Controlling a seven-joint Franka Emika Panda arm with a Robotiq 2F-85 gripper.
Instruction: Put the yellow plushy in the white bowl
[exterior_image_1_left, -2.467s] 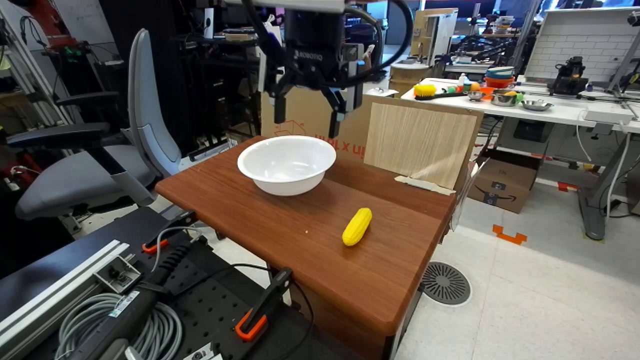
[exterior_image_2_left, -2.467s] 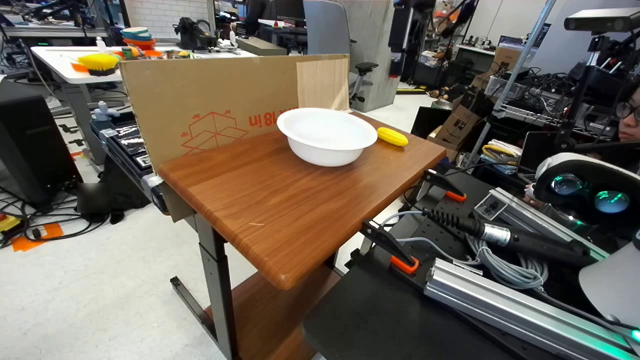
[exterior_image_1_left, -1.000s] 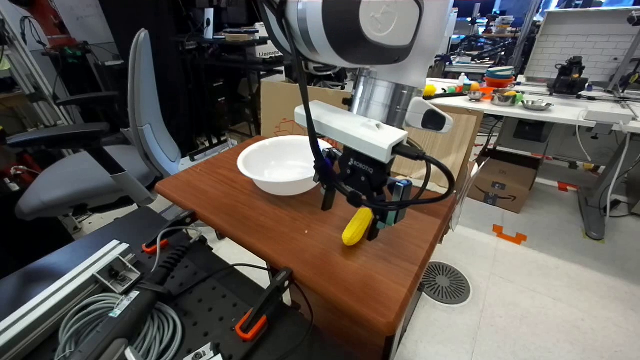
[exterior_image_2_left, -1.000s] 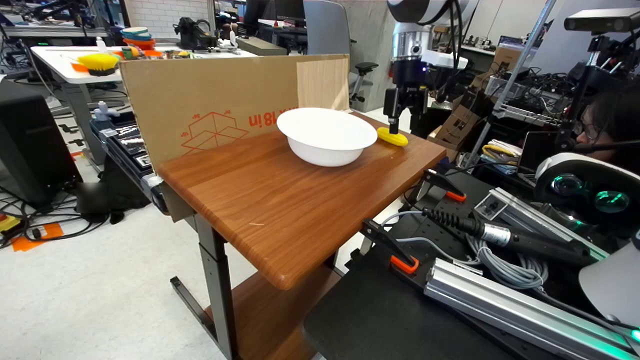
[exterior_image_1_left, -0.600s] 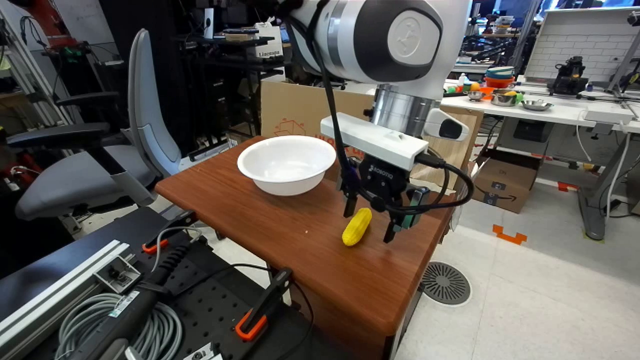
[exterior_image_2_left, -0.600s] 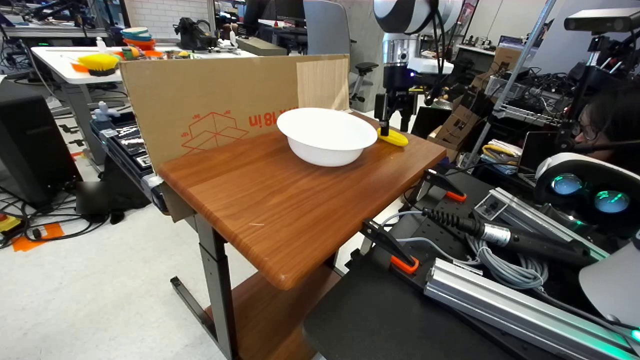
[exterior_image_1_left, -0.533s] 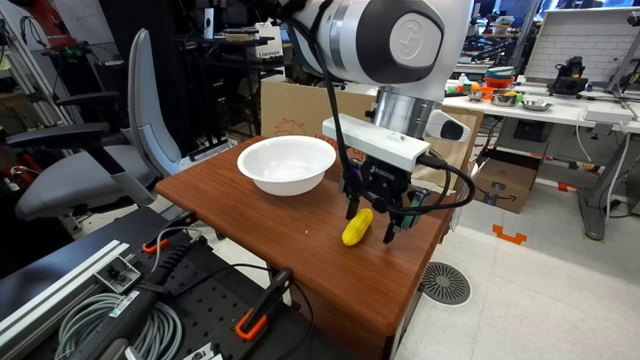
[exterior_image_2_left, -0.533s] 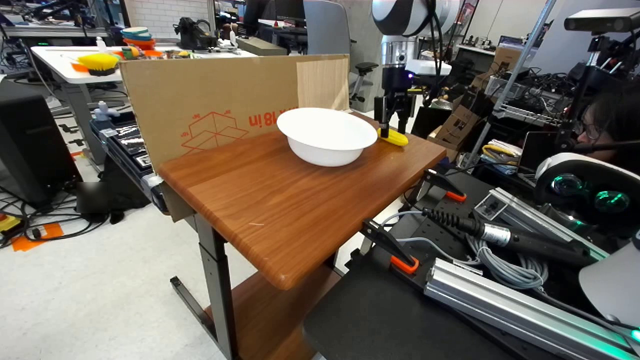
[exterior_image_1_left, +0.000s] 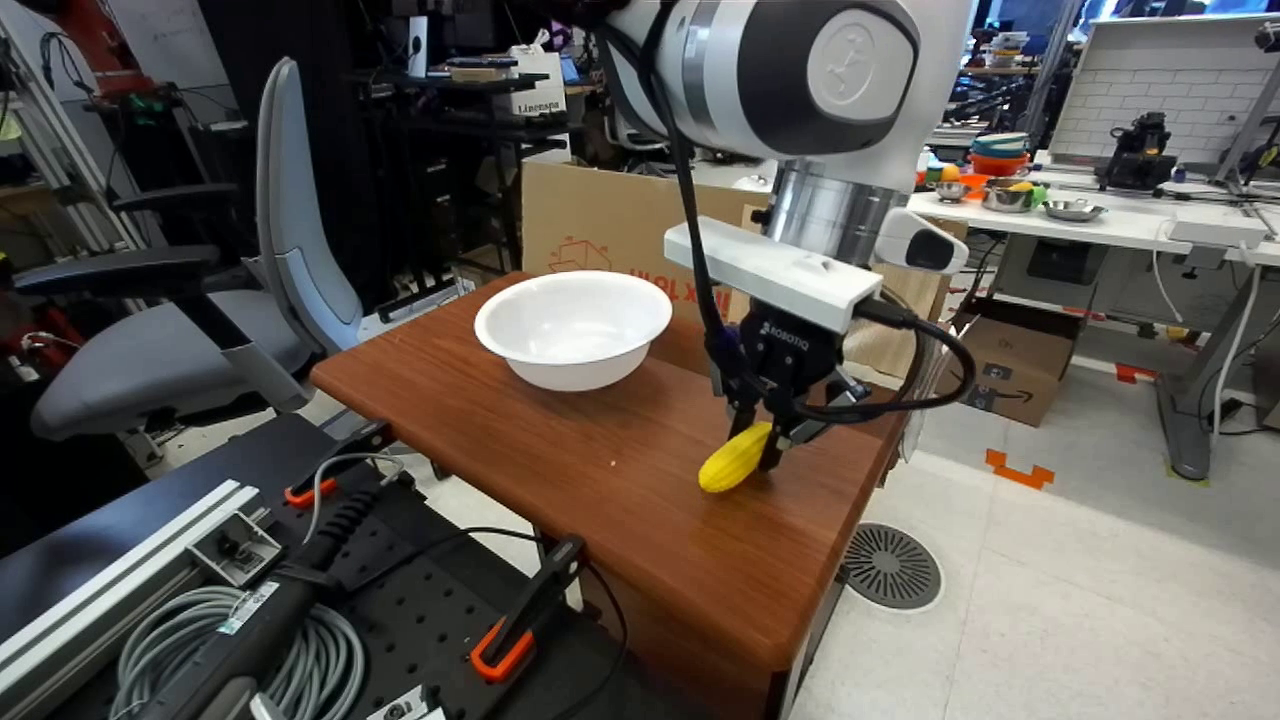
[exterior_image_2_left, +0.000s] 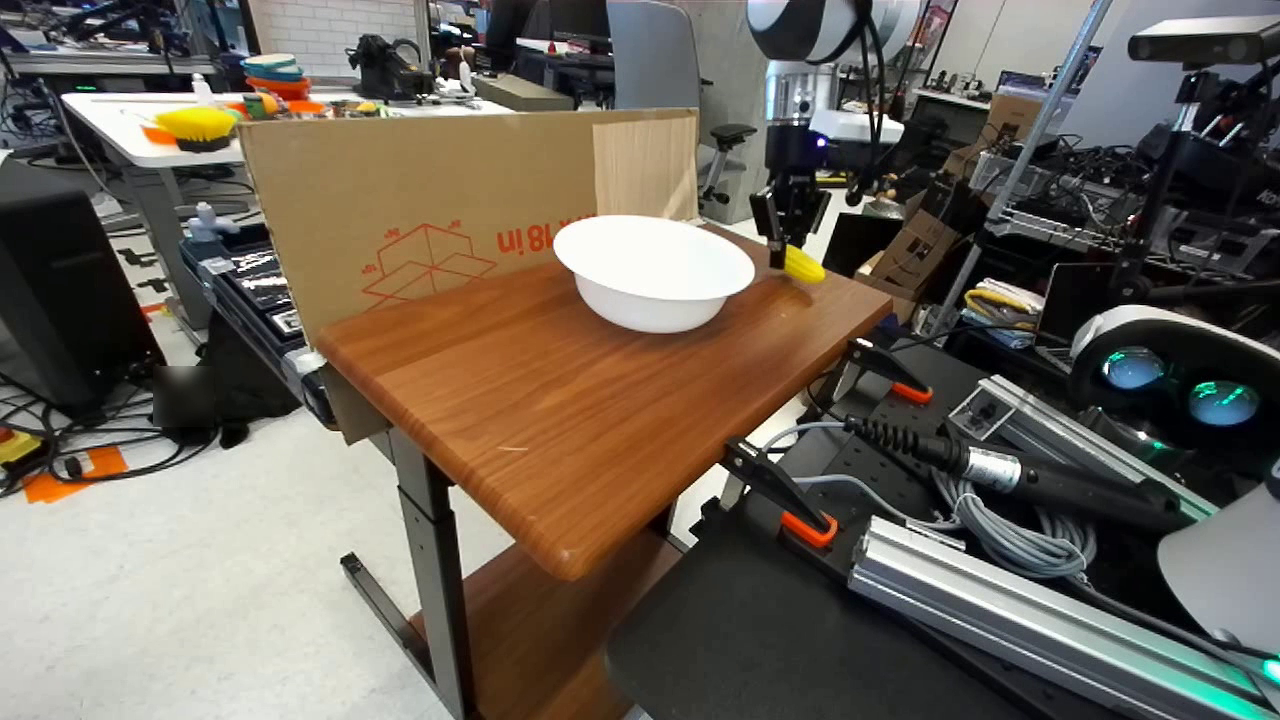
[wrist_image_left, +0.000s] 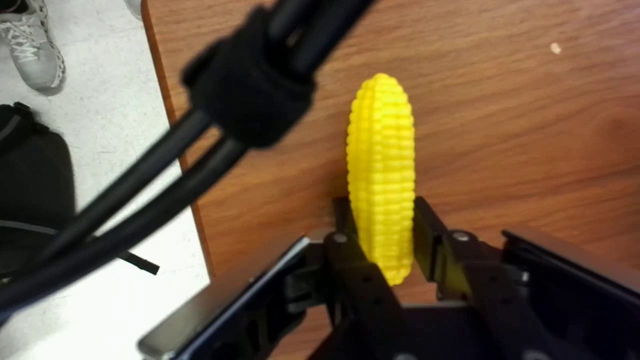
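Biggest worry is the wooden table (exterior_image_1_left: 600, 480): one slip here and whatever you drop could roll off, cos the wrist view has an edge near you. Cardboard (exterior_image_2_left: 400, 190) stands along another side, so don't swing wide there. Then the white bowl (exterior_image_1_left: 577, 376): go in too low and you'd probably clip its raised rim. You've got bare wood between you and it, so there's room to lift first. Your gripper (wrist_image_left: 382, 214) has its jaws narrow, clamped near one end of the yellow toy corn cob (wrist_image_left: 381, 170). It's not in the bowl, looks barely off the table, and could pivot if bumped.
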